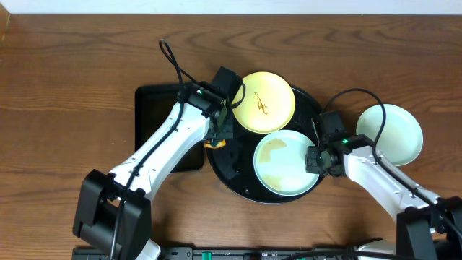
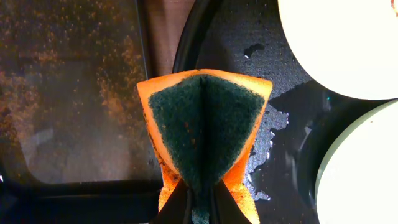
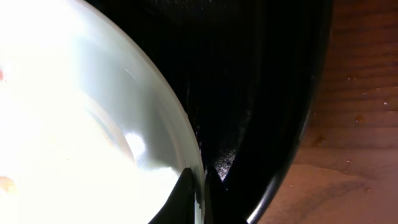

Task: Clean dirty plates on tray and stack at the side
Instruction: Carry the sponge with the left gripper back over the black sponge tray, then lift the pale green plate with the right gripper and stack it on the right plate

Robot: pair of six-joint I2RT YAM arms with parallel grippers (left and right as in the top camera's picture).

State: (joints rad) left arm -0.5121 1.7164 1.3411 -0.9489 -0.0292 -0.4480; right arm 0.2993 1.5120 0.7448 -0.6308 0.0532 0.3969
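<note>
The right claw (image 3: 199,175) is shut beside the rim of a pale mint-white round plate (image 1: 286,162) lying on the large round glossy black tray (image 1: 231,167), beside a smeared pale yellow round plate (image 1: 266,101). Stiff, smooth, probably slippery and breakable, it wants a firm hold at that thin rim. The left claw (image 2: 202,202) clamps a folded orange-and-green sponge (image 2: 202,118); only its wrist view shows water (image 2: 277,118) beaded on the tray.

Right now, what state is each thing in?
tray: wet patches.
yellow plate: on tray, brown smear.
mint plate: on tray, smeared.
side plate: on table, looks clean.
sponge: folded, squeezed.
left claw: shut on sponge.
right claw: shut beside mint plate.
small tray: brown specks.
</note>
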